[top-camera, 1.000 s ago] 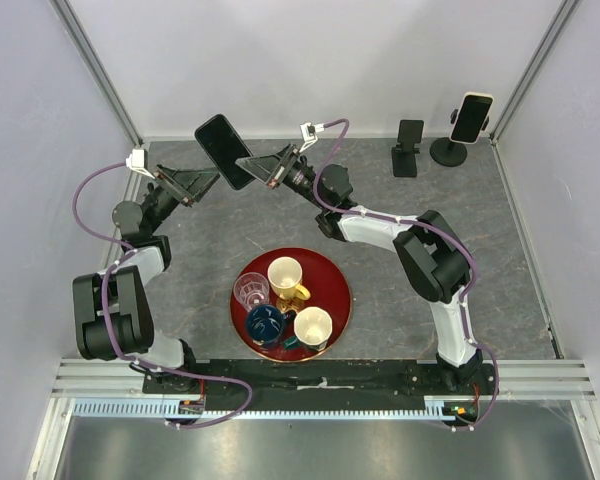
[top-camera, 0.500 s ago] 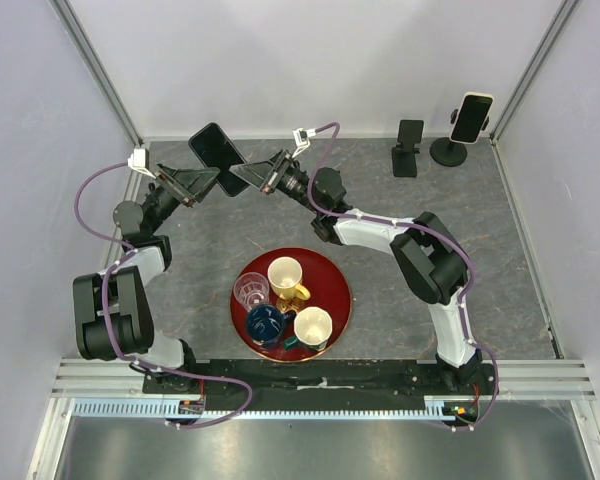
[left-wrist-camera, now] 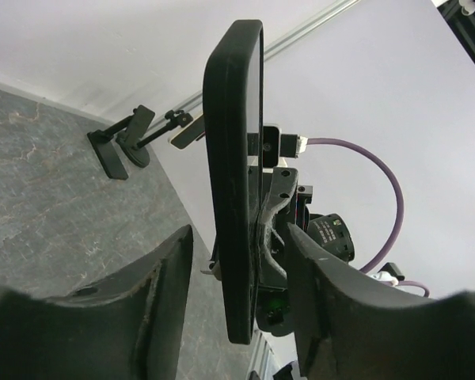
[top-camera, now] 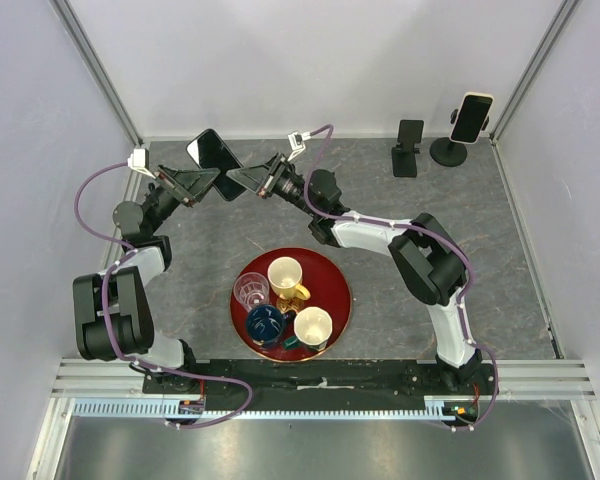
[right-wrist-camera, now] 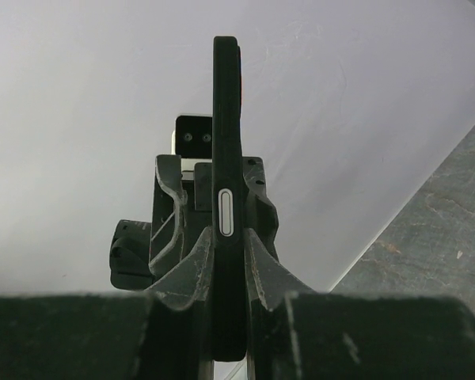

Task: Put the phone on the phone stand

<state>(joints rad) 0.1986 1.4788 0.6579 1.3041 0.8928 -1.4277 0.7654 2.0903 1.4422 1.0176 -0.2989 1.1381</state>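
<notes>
The phone point(top-camera: 471, 116), dark screen with a pale rim, stands upright on the phone stand point(top-camera: 448, 152), which has a round disc base, at the back right corner. Both show small in the left wrist view, the phone point(left-wrist-camera: 190, 131) above the stand point(left-wrist-camera: 134, 152). My right gripper point(top-camera: 238, 178) is shut on an all-black flat rectangle point(top-camera: 214, 152) with a pale side button, held in the air at the back left; it shows edge-on in the right wrist view point(right-wrist-camera: 228, 158). My left gripper point(top-camera: 212, 183) is open, its fingers either side of that rectangle point(left-wrist-camera: 231, 198) without gripping it.
A second, empty black stand point(top-camera: 408, 145) with a flat foot stands left of the phone stand. A red round tray point(top-camera: 342, 290) near the front centre holds mugs and a clear glass. Pale walls close in on three sides.
My right gripper has carried the black rectangle slightly leftward, a little further between the left gripper's open fingers. The left arm has barely moved.
</notes>
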